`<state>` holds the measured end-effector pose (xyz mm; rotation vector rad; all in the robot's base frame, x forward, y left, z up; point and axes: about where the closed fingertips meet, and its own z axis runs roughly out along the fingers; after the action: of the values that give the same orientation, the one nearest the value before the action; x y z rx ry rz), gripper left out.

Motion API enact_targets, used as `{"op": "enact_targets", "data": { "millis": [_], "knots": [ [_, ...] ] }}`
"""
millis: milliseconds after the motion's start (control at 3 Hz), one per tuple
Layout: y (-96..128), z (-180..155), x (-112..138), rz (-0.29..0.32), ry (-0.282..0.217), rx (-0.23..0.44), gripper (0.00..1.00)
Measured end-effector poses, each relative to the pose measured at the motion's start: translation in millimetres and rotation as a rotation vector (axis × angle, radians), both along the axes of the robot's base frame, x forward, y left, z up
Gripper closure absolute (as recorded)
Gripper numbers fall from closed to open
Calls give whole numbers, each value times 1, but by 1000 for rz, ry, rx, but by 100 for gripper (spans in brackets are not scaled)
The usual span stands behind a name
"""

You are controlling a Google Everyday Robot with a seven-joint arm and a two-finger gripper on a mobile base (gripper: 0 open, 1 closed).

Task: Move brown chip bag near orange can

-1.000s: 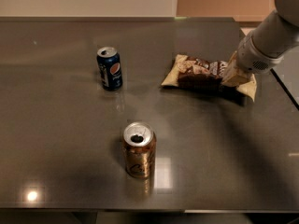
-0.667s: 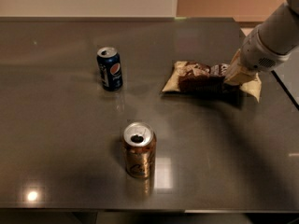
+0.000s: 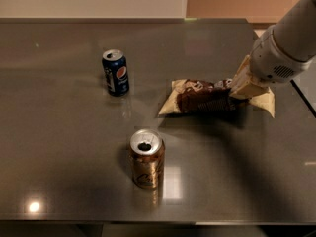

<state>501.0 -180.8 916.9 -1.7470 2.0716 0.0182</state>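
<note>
**One stretch of table left between bag and can**

Closed on the right end of the brown chip bag (image 3: 197, 98), the gripper (image 3: 241, 89) sits at the right side of the table (image 3: 59, 132), with the pale arm (image 3: 286, 48) reaching in from the upper right corner. Its cream fingers pinch the bag where the dark middle meets the tan end, and part of that end pokes out behind them. The bag stretches leftward from the grasp, its far end low, with a dark shadow below it; it looks partly raised off the surface, though I cannot be sure.

The orange can (image 3: 146, 159) stands upright toward the front, well apart from the bag and down-left of it. A blue Pepsi can (image 3: 115, 73) stands farther back on the left.

By my reading, the grasp is done and the carry is underway but not finished. What remains is bringing the bag down-left beside the orange can and letting go.
</note>
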Motion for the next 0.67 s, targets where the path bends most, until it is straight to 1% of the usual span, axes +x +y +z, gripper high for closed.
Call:
{"op": "enact_targets", "data": {
  "millis": [333,667],
  "knots": [
    [26,0,-32,38,30,10,100],
    [47,0,-56,74,60,29,100]
  ]
}}
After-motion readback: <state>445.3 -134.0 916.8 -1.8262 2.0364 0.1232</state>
